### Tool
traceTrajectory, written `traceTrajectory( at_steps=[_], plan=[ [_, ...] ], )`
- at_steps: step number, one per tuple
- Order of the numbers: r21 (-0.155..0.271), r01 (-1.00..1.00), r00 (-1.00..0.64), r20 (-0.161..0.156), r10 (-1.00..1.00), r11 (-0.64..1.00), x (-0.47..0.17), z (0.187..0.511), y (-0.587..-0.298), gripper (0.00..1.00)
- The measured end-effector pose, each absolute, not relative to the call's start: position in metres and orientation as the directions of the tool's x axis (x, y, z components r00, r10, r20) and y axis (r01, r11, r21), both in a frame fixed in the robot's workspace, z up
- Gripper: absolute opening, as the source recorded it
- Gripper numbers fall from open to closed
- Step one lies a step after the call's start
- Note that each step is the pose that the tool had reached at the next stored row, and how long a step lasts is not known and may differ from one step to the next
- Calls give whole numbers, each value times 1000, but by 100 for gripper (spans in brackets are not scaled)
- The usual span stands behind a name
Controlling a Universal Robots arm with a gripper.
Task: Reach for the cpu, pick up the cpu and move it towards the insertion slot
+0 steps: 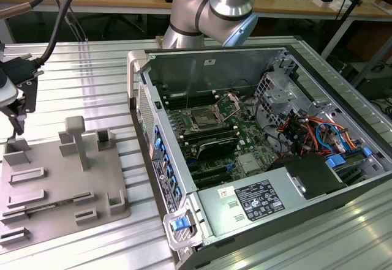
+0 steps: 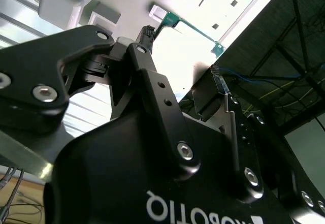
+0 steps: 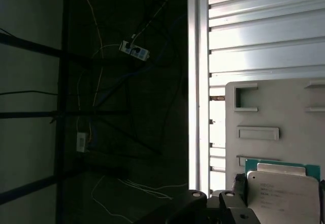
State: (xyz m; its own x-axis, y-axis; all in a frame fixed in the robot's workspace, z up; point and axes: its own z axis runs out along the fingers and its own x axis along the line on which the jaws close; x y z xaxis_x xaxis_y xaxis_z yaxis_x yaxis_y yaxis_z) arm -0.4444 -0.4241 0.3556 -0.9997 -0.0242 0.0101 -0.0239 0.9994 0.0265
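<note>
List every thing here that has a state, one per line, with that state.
cpu: held in the gripper above the grey tray, metal top up.
gripper: raised over the tray's far corner, holding the cpu.
insertion slot: empty, dark centre exposed.
computer case: lying on its side, side panel off, inside open to view.
</note>
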Motion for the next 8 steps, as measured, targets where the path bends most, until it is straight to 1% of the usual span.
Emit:
traceTrajectory(
  at_steps=[8],
  plan=[
    [26,-24,-1000,10,-24,999,-442,356,-424,55]
  ],
)
